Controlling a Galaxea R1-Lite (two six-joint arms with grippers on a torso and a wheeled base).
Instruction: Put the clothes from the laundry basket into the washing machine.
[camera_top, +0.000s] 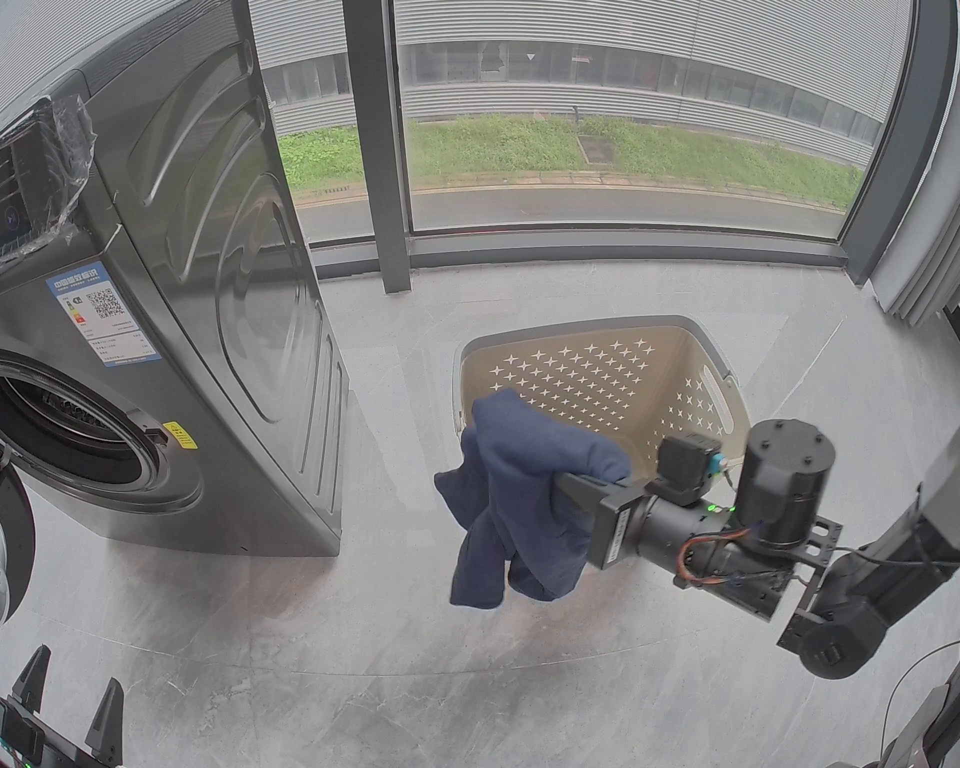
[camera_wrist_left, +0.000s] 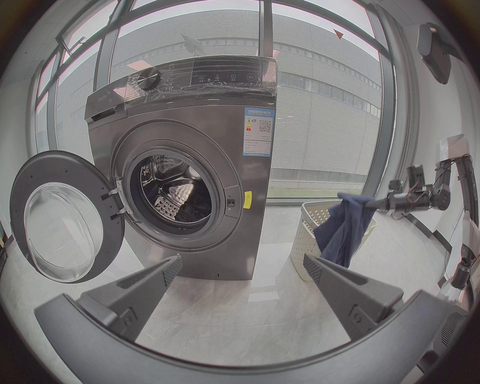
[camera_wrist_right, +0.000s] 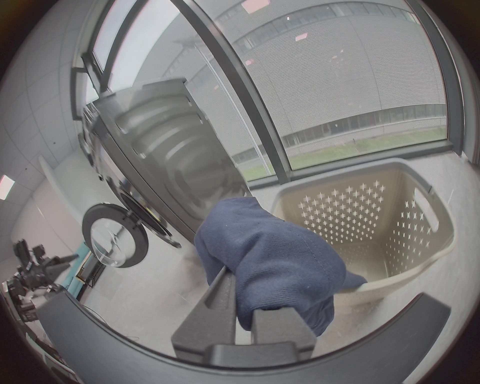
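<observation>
Beside a tall window (camera_top: 620, 120), the right gripper (camera_top: 565, 487) is clamped on a navy garment (camera_top: 515, 490), which drapes over its fingers and hangs in loose folds clear of the grey floor (camera_top: 400, 650). The garment is held in the air at the corner of the cream basket (camera_top: 600, 385) nearest the washer (camera_top: 230, 280), its lower folds dangling outside the rim. The basket, its walls pierced with star-shaped holes, stands on the floor just beside the washer's side panel. The washer's round door (camera_wrist_left: 65, 220) is swung wide open, baring the steel drum (camera_wrist_left: 175, 192). The left gripper (camera_wrist_left: 241, 260) sits low in front of the washer, well apart from the garment, its fingers spread wide and holding nothing.
</observation>
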